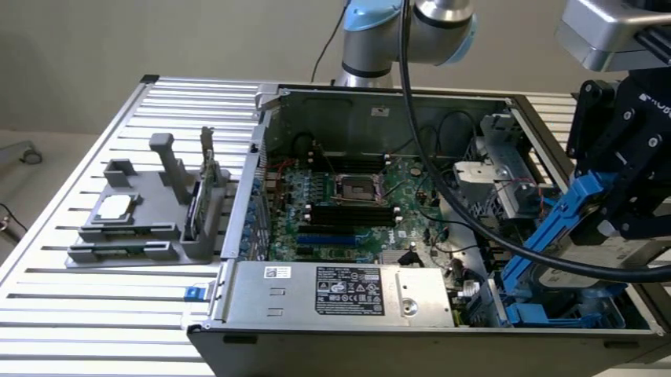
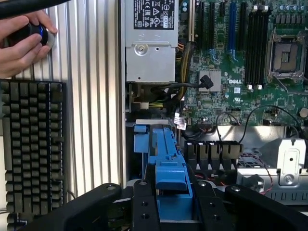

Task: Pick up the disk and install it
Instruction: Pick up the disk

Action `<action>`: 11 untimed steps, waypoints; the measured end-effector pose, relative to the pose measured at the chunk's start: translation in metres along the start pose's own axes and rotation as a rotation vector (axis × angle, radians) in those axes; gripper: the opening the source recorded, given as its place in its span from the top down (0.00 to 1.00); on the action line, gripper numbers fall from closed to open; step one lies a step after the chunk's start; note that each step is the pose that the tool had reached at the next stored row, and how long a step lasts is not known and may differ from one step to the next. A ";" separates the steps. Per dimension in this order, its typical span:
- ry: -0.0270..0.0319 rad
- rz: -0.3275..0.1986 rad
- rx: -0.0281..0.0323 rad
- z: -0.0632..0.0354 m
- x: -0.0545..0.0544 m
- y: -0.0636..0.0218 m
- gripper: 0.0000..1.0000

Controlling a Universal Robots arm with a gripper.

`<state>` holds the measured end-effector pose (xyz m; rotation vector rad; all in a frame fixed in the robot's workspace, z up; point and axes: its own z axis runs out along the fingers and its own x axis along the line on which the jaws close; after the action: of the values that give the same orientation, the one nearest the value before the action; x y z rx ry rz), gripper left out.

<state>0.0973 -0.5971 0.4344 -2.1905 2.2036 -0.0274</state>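
The disk (image 1: 554, 229) is a silver drive in a blue plastic carrier. It hangs tilted over the drive bay (image 1: 555, 310) at the front corner of the open computer case, on the exterior view's right. My gripper (image 1: 618, 206) is shut on the disk's upper end. In the wrist view the blue carrier (image 2: 167, 161) sits clamped between my two black fingers (image 2: 144, 207), and my gripper (image 2: 171, 204) points down over the bay beside the power supply.
The open case (image 1: 378, 98) holds a motherboard (image 1: 351, 208), a power supply (image 1: 346, 292) and loose cables. A thick black cable (image 1: 461, 212) hangs across it. A grey fixture (image 1: 141, 228) stands at the exterior view's left. A keyboard (image 2: 31, 144) and a hand (image 2: 21, 43) lie beside the case.
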 end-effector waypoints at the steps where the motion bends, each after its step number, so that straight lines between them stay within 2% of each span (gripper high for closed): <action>1: 0.0001 0.000 0.0000 0.0006 0.001 -0.0001 0.67; 11: 0.0001 0.000 0.0000 0.0052 0.003 0.0000 0.67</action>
<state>0.0974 -0.6001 0.4292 -2.1907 2.2036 -0.0275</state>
